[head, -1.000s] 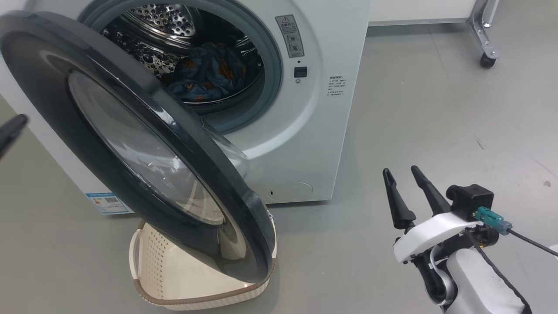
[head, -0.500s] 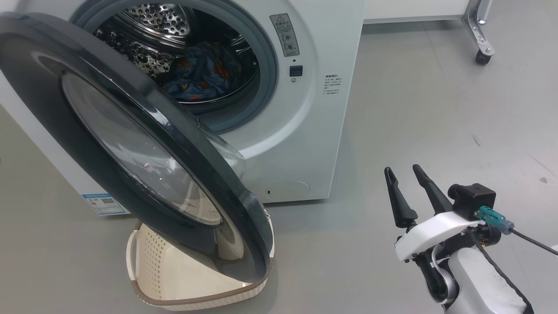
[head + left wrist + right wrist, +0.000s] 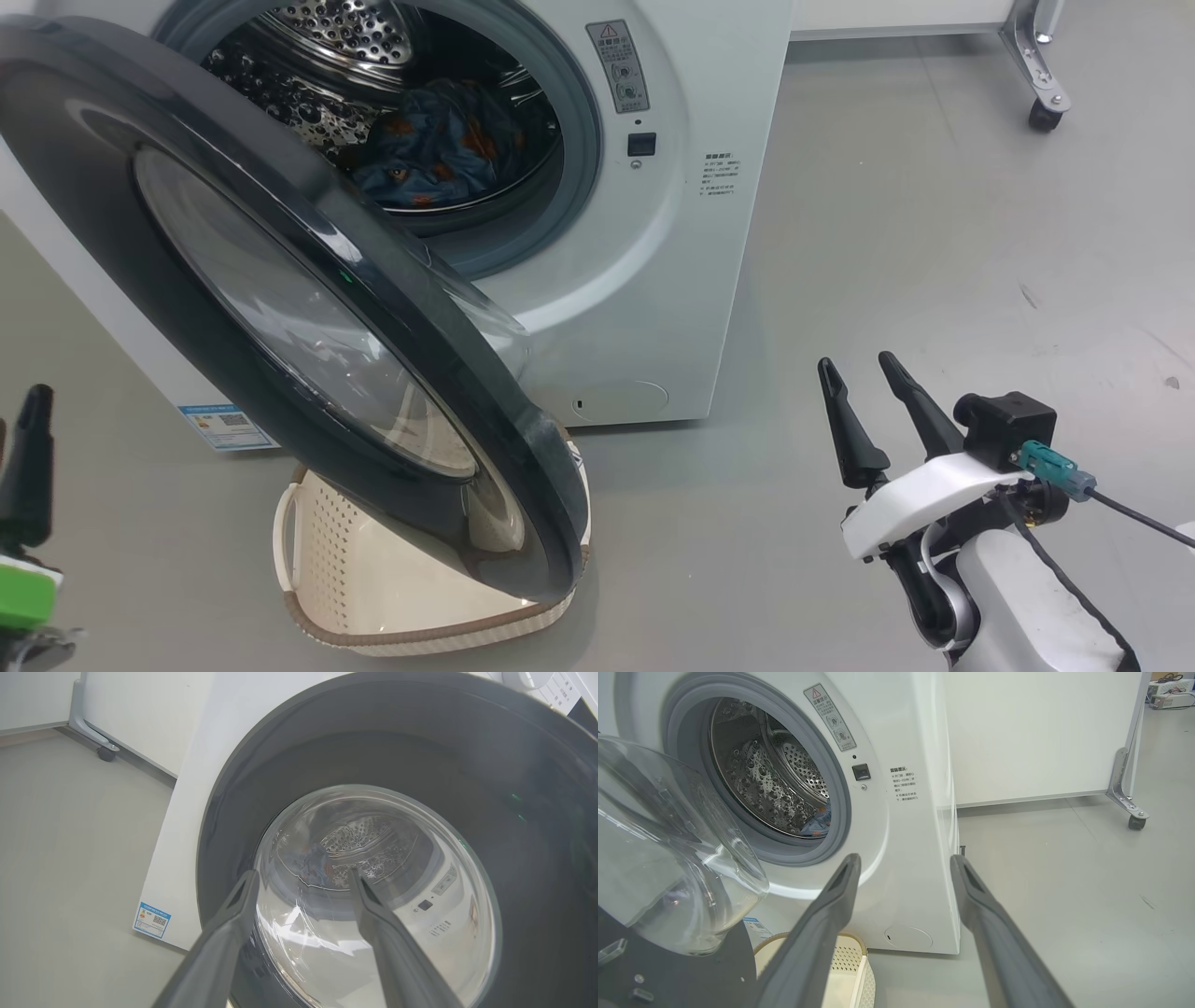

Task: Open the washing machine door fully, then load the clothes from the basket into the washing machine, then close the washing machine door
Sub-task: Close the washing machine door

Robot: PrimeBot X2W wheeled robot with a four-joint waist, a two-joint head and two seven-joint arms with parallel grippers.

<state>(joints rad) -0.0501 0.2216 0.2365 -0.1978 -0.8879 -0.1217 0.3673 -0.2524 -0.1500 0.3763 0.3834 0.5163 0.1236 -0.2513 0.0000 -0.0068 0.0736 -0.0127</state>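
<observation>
The washing machine (image 3: 672,243) stands with its washing machine door (image 3: 280,308) swung partway out, black rim and glass bowl facing me. The clothes (image 3: 439,149), blue with orange figures, lie inside the steel drum and also show in the right wrist view (image 3: 819,821). The basket (image 3: 322,560) sits on the floor under the door's lower edge, and no fabric shows in it. My left gripper (image 3: 23,420) is open at the lower left, its fingers (image 3: 224,933) pointing at the door's outer glass (image 3: 373,896). My right gripper (image 3: 856,362) is open over bare floor to the machine's right.
Grey floor (image 3: 934,233) stretches to the right of the machine. A caster (image 3: 1041,114) of a metal frame stands at the far right by a white panel (image 3: 1041,732). A blue label (image 3: 229,425) is on the machine's lower left.
My left gripper's finger, at the left edge a second ago, slipped out of sight and now shows lower, at the bottom left corner. The camera shifted slightly. The door and right arm are unchanged.
</observation>
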